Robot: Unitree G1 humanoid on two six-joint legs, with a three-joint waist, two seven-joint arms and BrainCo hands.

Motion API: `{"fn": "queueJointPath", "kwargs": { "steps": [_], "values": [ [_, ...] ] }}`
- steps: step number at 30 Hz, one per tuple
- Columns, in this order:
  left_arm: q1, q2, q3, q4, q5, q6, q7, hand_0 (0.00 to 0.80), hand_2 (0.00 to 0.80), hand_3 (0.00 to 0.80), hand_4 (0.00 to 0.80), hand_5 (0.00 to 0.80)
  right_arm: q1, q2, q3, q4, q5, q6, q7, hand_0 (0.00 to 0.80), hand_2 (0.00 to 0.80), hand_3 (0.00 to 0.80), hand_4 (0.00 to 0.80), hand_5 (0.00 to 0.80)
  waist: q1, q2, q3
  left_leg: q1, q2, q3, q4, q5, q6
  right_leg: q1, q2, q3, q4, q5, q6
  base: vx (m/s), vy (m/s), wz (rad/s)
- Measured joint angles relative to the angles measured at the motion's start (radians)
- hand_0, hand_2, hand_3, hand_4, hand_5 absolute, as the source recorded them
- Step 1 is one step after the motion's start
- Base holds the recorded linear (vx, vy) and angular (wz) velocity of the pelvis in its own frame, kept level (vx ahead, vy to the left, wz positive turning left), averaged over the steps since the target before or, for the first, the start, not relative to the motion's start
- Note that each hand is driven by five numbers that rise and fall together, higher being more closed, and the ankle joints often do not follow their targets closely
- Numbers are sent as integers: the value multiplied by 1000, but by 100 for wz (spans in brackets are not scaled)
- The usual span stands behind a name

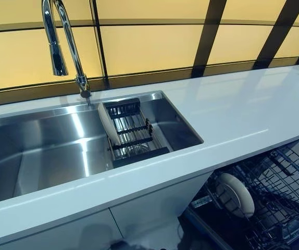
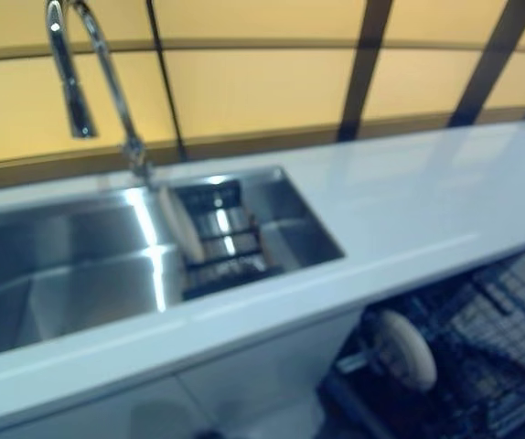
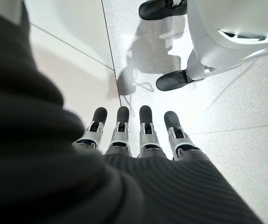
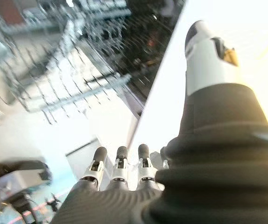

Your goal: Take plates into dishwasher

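Down at the lower right of my head view, the dishwasher rack (image 1: 274,203) is standing pulled out below the counter (image 1: 233,114), and 1 plate (image 1: 235,195) is sitting upright on edge between its tines, which is how the wires are meant to keep it. I am seeing a 2nd plate (image 1: 108,124) leaning on edge against the near-left side of the drying rack (image 1: 133,133) inside the sink (image 1: 45,151), under the faucet (image 1: 61,41); it is propped there so a hand can get at its rim. Neither hand is showing from the head. My left hand (image 3: 134,133) is hanging over the floor with fingers straight and holding nothing. My right hand (image 4: 120,170) is pointing toward the dishwasher rack, fingers extended and empty as well. I am judging the plate in the sink to be the next pickup, reached from above the counter's front edge.
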Motion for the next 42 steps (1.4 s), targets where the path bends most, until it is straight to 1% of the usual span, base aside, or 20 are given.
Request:
{"fn": "queueJointPath", "kwargs": {
  "steps": [4,6,9,10,12,13,14,15,18,21,22,23,24,25,27,29,31,36,39,42],
  "values": [
    [7,0,0,25,0,0,0,0,0,0,0,0,-55,-53,1,1,25,-51,-2,0,0,0,0,0,2,-5,-20,0,0,-9,0,0,0,6,-1,-11,0,-3,0,19,25,7],
    [6,1,0,28,0,0,-1,0,0,0,0,0,-141,-79,21,-3,24,-79,-18,0,0,0,0,0,6,-7,-25,1,-1,-14,0,1,1,8,-2,-13,0,-3,0,41,24,5],
    [4,0,0,36,-2,0,-2,0,0,0,0,0,-247,-133,99,-26,-35,-149,-78,0,0,0,0,0,29,-6,-31,1,-2,-20,1,2,2,10,-2,-16,0,-3,0,30,14,2],
    [5,-1,-1,36,-2,0,-2,0,0,0,0,0,-279,-144,123,-39,-50,-157,-88,0,0,0,0,0,29,-5,-33,1,-2,-22,1,2,2,10,-2,-17,0,-3,0,33,15,4],
    [6,-3,-2,37,-2,1,-1,0,0,0,0,0,-386,-169,201,-91,-90,-203,-112,0,0,0,0,0,52,-4,-35,1,-1,-26,1,4,0,12,-2,-22,0,-3,0,36,10,7],
    [3,-4,-2,37,-3,1,-1,0,0,0,0,0,-435,-178,248,-107,-117,-223,-116,0,0,0,0,0,56,-5,-36,0,-1,-32,1,5,0,13,-2,-27,0,-3,-1,24,2,11],
    [2,-4,-2,37,-3,1,-1,0,0,0,0,0,-452,-187,268,-118,-130,-233,-118,0,0,0,0,0,57,-5,-36,0,-2,-37,1,6,1,15,-3,-32,0,-4,0,22,1,25],
    [0,-4,-2,36,-13,1,0,0,0,0,0,0,-492,-194,307,-134,-158,-247,-122,0,0,0,0,0,71,-7,-34,-2,-2,-52,1,8,2,21,-5,-46,0,-8,0,23,3,25],
    [-3,-6,-4,36,-21,6,0,0,0,0,0,0,-658,-227,493,-136,-266,-291,-139,0,0,0,0,0,107,-14,-35,-7,-3,-77,1,12,-1,27,-8,-69,-1,-14,0,35,6,26],
    [-3,-2,-4,36,-21,15,0,0,0,0,0,0,-843,-238,676,-147,-390,-363,-168,0,0,0,0,0,119,-14,-35,-16,-5,-102,2,18,-3,27,-10,-83,0,-18,2,52,13,25],
    [-3,-2,-4,36,-21,17,0,0,0,0,0,0,-891,-239,725,-168,-420,-374,-172,0,0,0,0,0,123,-14,-34,-17,-6,-110,3,20,-4,27,-10,-87,0,-20,2,65,21,25],
    [-6,-2,-4,36,-21,22,0,0,0,0,0,0,-937,-240,775,-189,-445,-391,-176,0,0,0,0,0,137,-15,-34,-18,-8,-113,6,20,-4,27,-9,-92,0,-18,-1,57,19,14],
    [-6,-2,-4,36,-21,23,0,0,0,0,0,0,-956,-240,798,-197,-456,-398,-178,0,0,0,0,0,142,-15,-34,-18,-8,-115,6,22,-5,28,-9,-93,0,-18,-1,55,18,13],
    [-7,-2,-4,36,-21,26,0,0,0,0,0,0,-1003,-240,856,-204,-495,-423,-186,0,0,0,0,0,148,-17,-32,-20,-9,-125,6,25,-5,31,-10,-98,0,-21,0,39,12,18],
    [-12,-1,-4,36,-21,33,0,0,0,0,0,0,-1052,-240,920,-206,-554,-459,-210,0,0,0,0,0,169,-26,-23,-21,-10,-134,6,26,-5,34,-11,-103,0,-25,-2,65,20,18],
    [-8,-1,-5,36,-21,35,0,0,0,0,0,0,-1070,-239,941,-202,-610,-486,-237,0,0,0,0,0,167,-30,-18,-33,-12,-152,6,27,-4,33,-15,-115,0,-32,1,69,25,24],
    [-8,-1,-13,36,-24,38,-1,0,0,0,0,0,-1118,-239,998,-190,-654,-498,-265,0,0,0,0,0,168,-28,-4,-39,-16,-165,6,29,-2,33,-19,-125,0,-34,3,-2,13,21],
    [-21,10,-26,18,-39,38,-5,0,0,0,0,0,-1164,-226,1078,-158,-745,-501,-329,0,0,0,0,0,170,-23,38,-117,-22,-193,9,55,0,-26,-23,-149,3,-26,1,-109,5,17],
    [-55,12,-44,15,-51,35,-14,0,0,0,0,0,-1252,-222,1171,-146,-764,-496,-355,0,0,0,0,0,170,-5,85,-163,-24,-215,10,73,-2,-65,-23,-153,4,-11,-4,-100,21,18],
    [-65,12,-51,12,-92,29,-22,0,0,0,0,0,-1304,-174,1212,-140,-782,-484,-376,0,0,0,0,0,176,8,131,-183,-23,-221,9,78,-4,-82,-21,-155,5,-9,-7,-62,18,8]
  ]
}}
